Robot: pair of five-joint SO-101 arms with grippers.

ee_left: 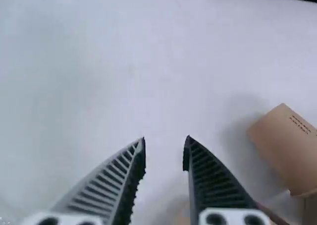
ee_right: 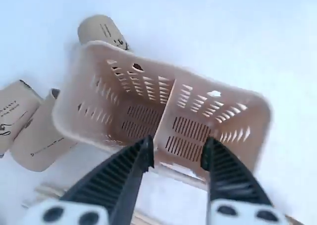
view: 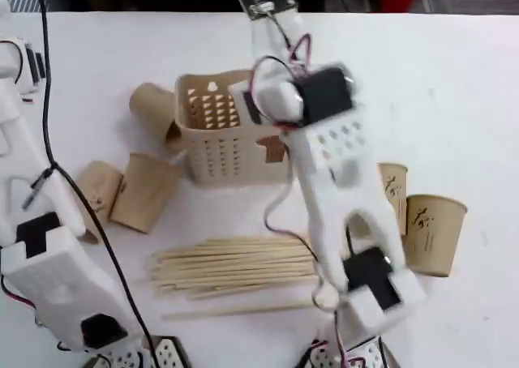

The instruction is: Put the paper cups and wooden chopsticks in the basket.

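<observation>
The right gripper (ee_right: pixel 178 144) is held open and empty just over the basket (ee_right: pixel 69 91), while the wooden chopsticks (view: pixel 235 269) are seen behind the jaws, laid crosswise to their reach.

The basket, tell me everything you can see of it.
The basket is beige plastic, rectangular, its walls pierced with slots and triangles. It stands upright, open-topped, on the white table, and what shows inside is bare. Beside it lie paper cups, in front chopsticks. The right gripper hangs open above its rim.
</observation>
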